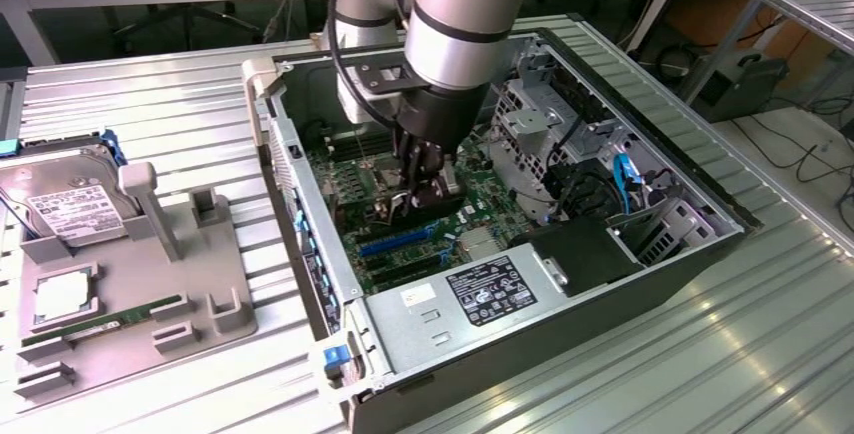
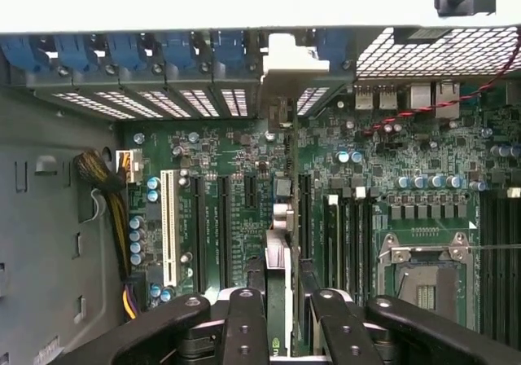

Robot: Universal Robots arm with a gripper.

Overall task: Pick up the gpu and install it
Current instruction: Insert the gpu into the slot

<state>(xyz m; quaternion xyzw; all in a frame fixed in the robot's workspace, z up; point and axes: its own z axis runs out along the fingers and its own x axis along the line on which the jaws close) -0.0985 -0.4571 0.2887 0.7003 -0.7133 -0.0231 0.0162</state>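
**Card pinched in the claw, down inside the case**

In the exterior view the claw [image 1: 416, 199] sits at the centre of the frame, deep in the open computer case [image 1: 287, 154] and just above the green board [image 1: 400, 244]. Through the wrist camera I see the card [image 2: 278, 259] standing on edge between the two black fingers [image 2: 244, 324], one on each face. The claw is closed on it, gripping the card near the end away from its bracket.

The card is thin and dark, and I am looking along its edge. Its pale metal bracket [image 2: 286, 59] reaches the slotted rear wall of the case, in line with the row of blue clips there. The card runs parallel to the long black sockets on the board, with sockets on either side of it. I cannot tell whether its lower edge is seated in one.

The arm [image 1: 461, 24] comes in from the upper middle of the exterior view and points steeply down into the case, with the wrist close to vertical. At the exterior view's left, well apart from the case, a hard drive [image 1: 67, 204] rests on a grey tray [image 1: 134, 284]
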